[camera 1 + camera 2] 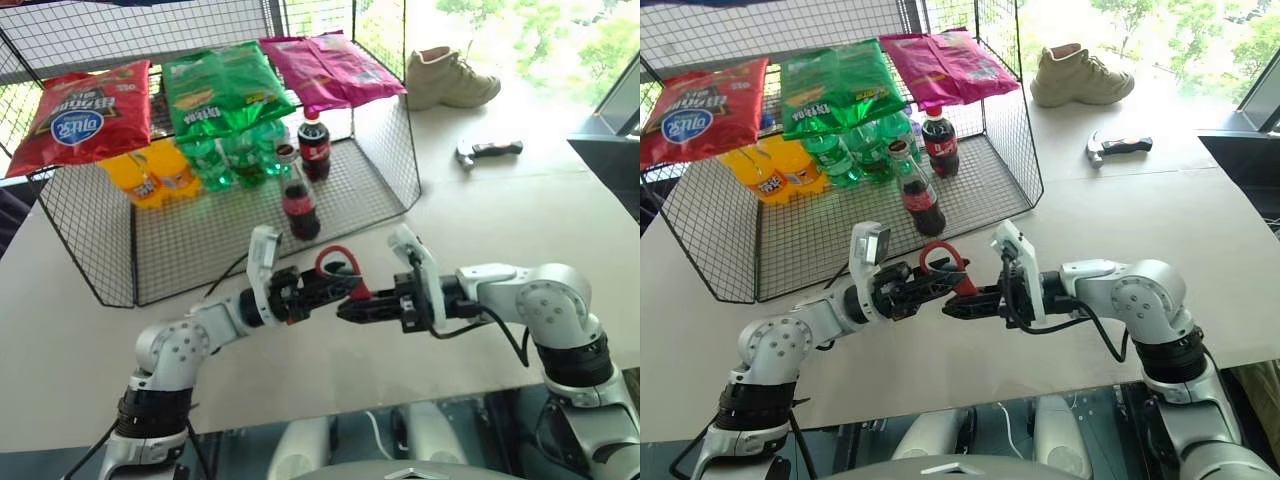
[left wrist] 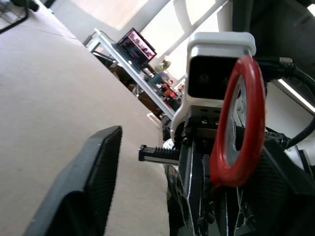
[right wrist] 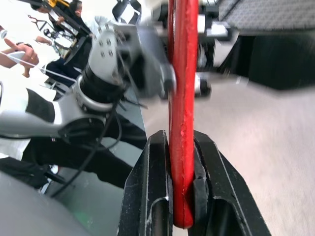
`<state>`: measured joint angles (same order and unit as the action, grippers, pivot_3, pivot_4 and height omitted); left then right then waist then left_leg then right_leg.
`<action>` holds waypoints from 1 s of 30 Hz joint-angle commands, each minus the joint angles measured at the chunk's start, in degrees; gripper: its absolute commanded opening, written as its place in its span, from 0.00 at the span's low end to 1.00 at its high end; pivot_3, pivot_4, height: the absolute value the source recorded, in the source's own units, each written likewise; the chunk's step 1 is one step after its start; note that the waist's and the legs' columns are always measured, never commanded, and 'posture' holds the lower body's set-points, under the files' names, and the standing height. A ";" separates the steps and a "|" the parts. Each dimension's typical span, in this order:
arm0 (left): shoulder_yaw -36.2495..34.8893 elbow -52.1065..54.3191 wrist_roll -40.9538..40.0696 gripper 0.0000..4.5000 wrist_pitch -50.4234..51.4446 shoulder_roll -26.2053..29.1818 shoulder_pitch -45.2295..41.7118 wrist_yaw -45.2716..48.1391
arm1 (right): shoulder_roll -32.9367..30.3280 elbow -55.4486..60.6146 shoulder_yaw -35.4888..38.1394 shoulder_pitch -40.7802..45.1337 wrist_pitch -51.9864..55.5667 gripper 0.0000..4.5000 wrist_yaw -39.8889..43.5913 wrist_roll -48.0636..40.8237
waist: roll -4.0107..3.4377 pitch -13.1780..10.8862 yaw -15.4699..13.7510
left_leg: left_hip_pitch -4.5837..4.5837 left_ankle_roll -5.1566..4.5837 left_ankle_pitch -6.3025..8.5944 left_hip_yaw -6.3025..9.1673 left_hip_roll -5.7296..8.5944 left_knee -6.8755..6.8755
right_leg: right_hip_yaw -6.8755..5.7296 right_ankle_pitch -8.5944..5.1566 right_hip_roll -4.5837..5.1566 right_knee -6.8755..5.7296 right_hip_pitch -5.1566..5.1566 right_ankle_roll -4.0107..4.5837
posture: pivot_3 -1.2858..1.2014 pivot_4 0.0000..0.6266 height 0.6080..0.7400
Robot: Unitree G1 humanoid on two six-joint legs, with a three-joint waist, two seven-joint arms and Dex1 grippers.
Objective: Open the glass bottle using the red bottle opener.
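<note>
Both grippers met over the table point(image 1: 520, 250) in front of the wire basket point(image 1: 395, 160). R gripper point(image 1: 345, 312) was clamped tight on the red bottle opener point(image 1: 338, 268); in R wrist view the opener's handle sat pinched between the two black fingers point(image 3: 147, 191), standing on edge. Opener's ring head stuck up above the point where the two grippers met, tilted a bit. L gripper point(image 1: 345, 285) had its jaws spread wide w/ the opener between them; in L wrist view the ring stood near one finger and well apart from the other finger point(image 2: 88, 187), so no L grip on it. Contact on the near side: couldn't tell. The glass bottle point(image 1: 298, 205) stood upright on the basket floor, near its open front edge, cap on, just behind the opener as seen from the head cams. Right behind it stood a stouter cola bottle point(image 1: 314, 145) w/ red screw cap. Green bottles point(image 1: 235, 155) and orange bottles point(image 1: 150, 175) sat further left in the basket. Chip bags lay on top: red point(image 1: 85, 110), green point(image 1: 222, 88), pink point(image 1: 325, 65). On the table's far right lay a black-handled tool point(image 1: 488, 151) and a beige shoe point(image 1: 450, 78).
</note>
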<state>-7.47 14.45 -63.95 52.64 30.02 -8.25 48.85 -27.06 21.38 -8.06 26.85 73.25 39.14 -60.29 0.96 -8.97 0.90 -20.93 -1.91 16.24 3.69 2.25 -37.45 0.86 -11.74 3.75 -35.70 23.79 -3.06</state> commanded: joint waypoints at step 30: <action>-0.74 -19.10 44.73 0.86 -55.83 -11.93 -7.83 -12.49 | 7.25 -3.17 6.69 -8.54 -40.68 0.00 -12.16 33.51 | -0.02 -0.04 -1.53 | -0.20 0.29 -0.17 -0.04 0.05 0.03 | -0.10 0.02 0.09 0.11 0.13 -0.01 | 0.52 0.24 1.00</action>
<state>-8.78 -4.40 -19.78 -1.10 18.02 -15.09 35.45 -19.82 15.72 -2.27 18.28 33.59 27.10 -27.03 0.94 -9.01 -0.63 -21.13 -1.62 16.07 3.65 2.30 -37.42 0.76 -11.72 3.84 -35.60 23.92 -3.07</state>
